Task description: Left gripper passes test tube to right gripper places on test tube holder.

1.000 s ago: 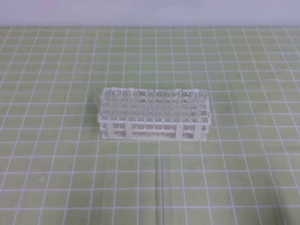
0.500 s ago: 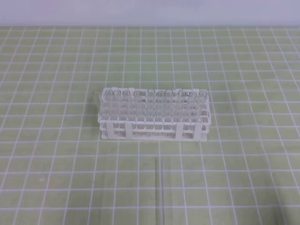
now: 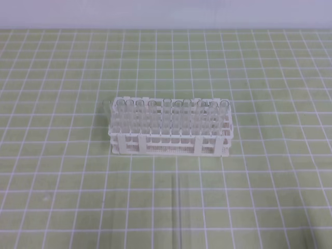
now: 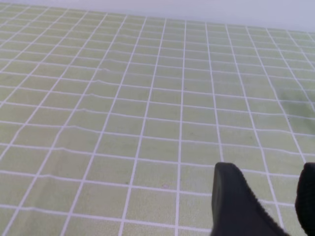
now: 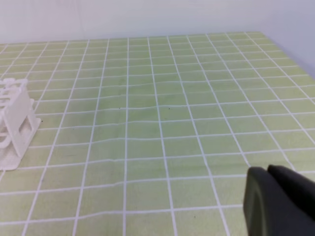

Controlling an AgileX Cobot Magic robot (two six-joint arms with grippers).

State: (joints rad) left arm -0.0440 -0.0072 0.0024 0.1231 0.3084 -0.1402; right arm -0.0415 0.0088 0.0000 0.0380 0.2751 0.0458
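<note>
— Item one, the test tube [image 3: 176, 207]?

— One slim clear tube, lying flat on the green gridded mat [image 3: 62, 181], lengthwise toward the near edge, in front of the rack and apart from it. Faint in the high view; its ends are hard to make out.

— Item two, the test tube holder [image 3: 171, 142]?

— White lattice rack, standing mid-mat, long side facing me. A row of clear tubes [image 3: 176, 116] stands upright in it, rims above the top grid. One end of it shows at the left edge of the right wrist view [image 5: 15, 125].

— Item three, the left gripper [image 4: 268, 201]?

— Seen only from its own camera: two black fingers, a plain gap between them, nothing in the gap. It hangs over bare mat.

— Item four, the right gripper [image 5: 268, 172]?

— Black fingers pressed together, no gap showing, holding nothing. Over the mat, well to the side of the rack.

— Background?

— Pale wall [image 3: 166, 13] behind the mat's far edge.
</note>
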